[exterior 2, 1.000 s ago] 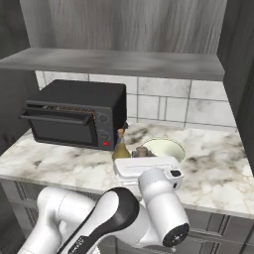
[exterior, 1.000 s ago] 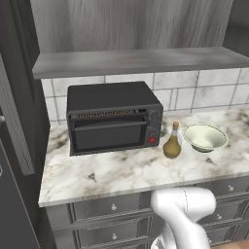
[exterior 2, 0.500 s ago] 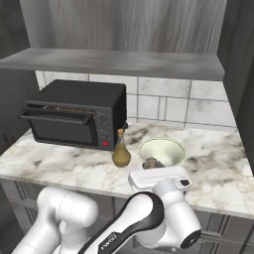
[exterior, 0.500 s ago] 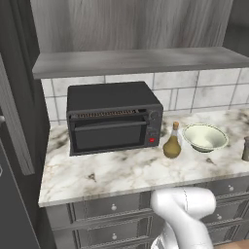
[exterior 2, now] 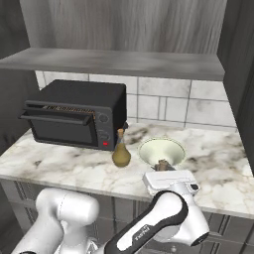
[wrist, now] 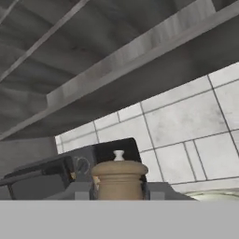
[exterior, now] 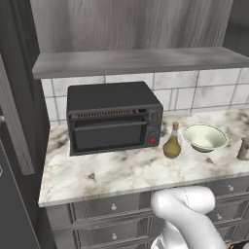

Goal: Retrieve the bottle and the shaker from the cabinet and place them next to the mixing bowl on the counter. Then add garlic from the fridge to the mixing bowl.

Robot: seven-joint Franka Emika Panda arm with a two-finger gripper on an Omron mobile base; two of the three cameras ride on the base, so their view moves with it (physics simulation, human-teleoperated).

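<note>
A wooden shaker [wrist: 119, 179] with a small white knob sits between my gripper's [wrist: 119, 193] two fingers, which are shut on it. In the right base view the shaker [exterior 2: 162, 164] pokes up above my white hand, just in front of the pale mixing bowl [exterior 2: 161, 151]. From the left base view the shaker [exterior: 242, 148] is at the counter's right edge, right of the bowl [exterior: 204, 136]. An amber bottle [exterior: 172, 142] stands upright on the counter left of the bowl, also seen as the bottle [exterior 2: 120, 152]. The garlic is out of view.
A black toaster oven [exterior: 112, 116] fills the counter's left half, close to the bottle. A grey shelf [exterior: 141, 61] under the wooden cabinet [exterior: 131, 24] overhangs the counter. White tiles back the marble counter [exterior: 116, 172], with drawers below. A tall dark panel [exterior: 14, 146] stands at the left.
My hand with the shaker has shifted right and slightly down, past the bottle toward the bowl's right side. The shaker has come into the left base view's right edge.
</note>
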